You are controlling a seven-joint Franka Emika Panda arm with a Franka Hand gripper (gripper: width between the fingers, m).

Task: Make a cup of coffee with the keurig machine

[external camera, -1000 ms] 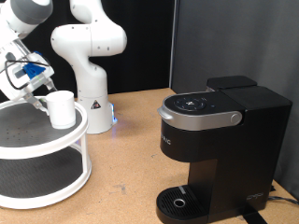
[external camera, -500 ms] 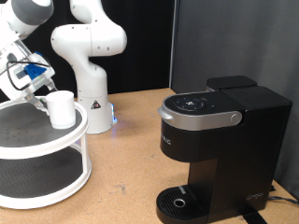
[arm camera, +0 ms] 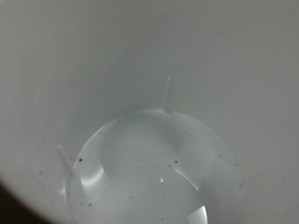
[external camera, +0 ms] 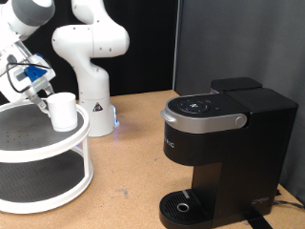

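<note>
The white cup (external camera: 63,111) stands upright on the top tier of a round white two-tier stand (external camera: 29,143) at the exterior view's left. My gripper (external camera: 42,98) is at the cup's left rim, reaching in from the upper left. The wrist view is filled by the cup's white inside, with its round bottom (arm camera: 154,173) showing; no fingers show there. The black keurig machine (external camera: 224,143) stands at the exterior view's right with its grey-rimmed lid down. Its round drip base (external camera: 181,205) has nothing on it.
The arm's white base (external camera: 92,105) stands behind the stand on the brown tabletop (external camera: 133,162). A black curtain hangs at the back. Bare table lies between the stand and the machine.
</note>
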